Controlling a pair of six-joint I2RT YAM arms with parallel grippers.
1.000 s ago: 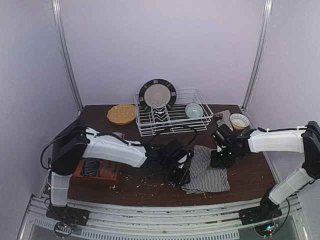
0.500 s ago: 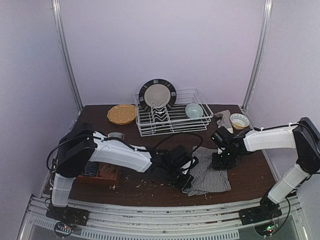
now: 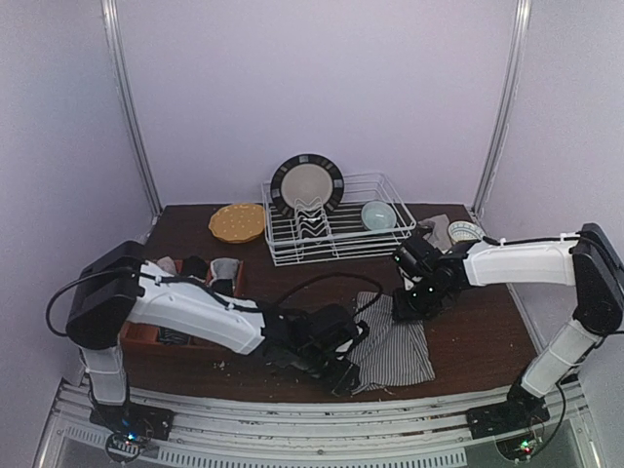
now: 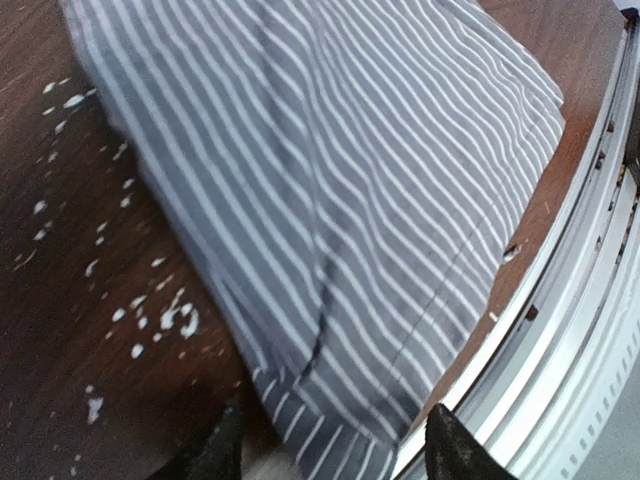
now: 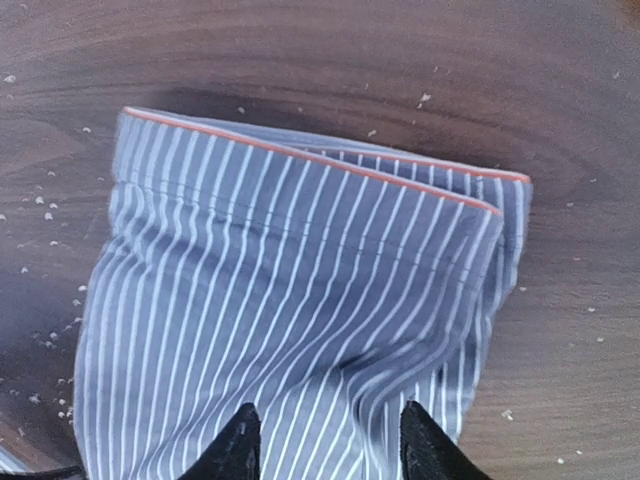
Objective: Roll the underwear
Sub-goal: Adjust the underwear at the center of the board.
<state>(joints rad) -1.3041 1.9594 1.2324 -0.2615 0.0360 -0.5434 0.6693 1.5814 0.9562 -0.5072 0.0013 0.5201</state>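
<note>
Since a second ago, left gripper has drawn back toward the table's near edge. Its fingers hold the striped underwear's bunched near-left end, pulling it. Cloth lies creased between both tools. Right gripper pinches a fold of the cloth, with the orange-piped waistband just ahead, probably steadying that end.

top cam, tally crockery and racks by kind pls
dish rack: 1
plates: 2 (dark-rimmed plate in the rack, yellow plate left of it)
bowls: 2 (teal bowl in the rack, patterned bowl right of it)
total: 5
</note>
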